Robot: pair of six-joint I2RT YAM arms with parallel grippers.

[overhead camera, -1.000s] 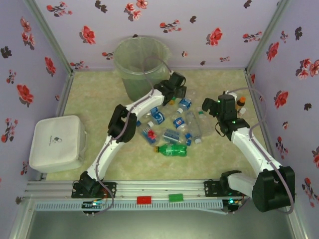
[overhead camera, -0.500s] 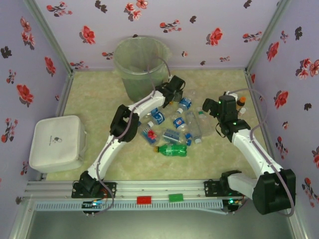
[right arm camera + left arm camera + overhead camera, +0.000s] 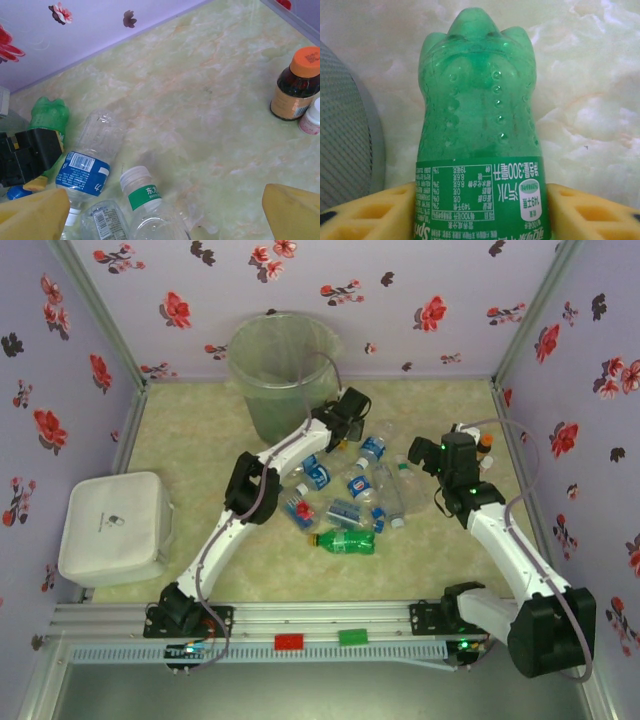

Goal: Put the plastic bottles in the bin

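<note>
Counter: I'm looking at a pale green marbled counter (image 3: pixel 190 450), boxed in by lilac walls (image 3: pixel 400 270) printed with red and dark flowers.
Bin: the bin (image 3: pixel 280 365) stands upright at 12 o'clock, close to the back wall.
Left hand: my left hand (image 3: pixel 480 210) is narrowed onto a green bottle (image 3: pixel 477 100), with a yellow pad (image 3: pixel 375 210) against its label on each side.
Right hand: my right hand (image 3: pixel 165 210) is spread wide above the counter and grips nothing.
Green bottle: its base points away from the left hand. On my left wrist feed, the bin's wall sits just at its 9 o'clock.
Plastic bottles: the other plastic bottles (image 3: pixel 350 495) lie scattered at the right hand's 8 o'clock.
</note>
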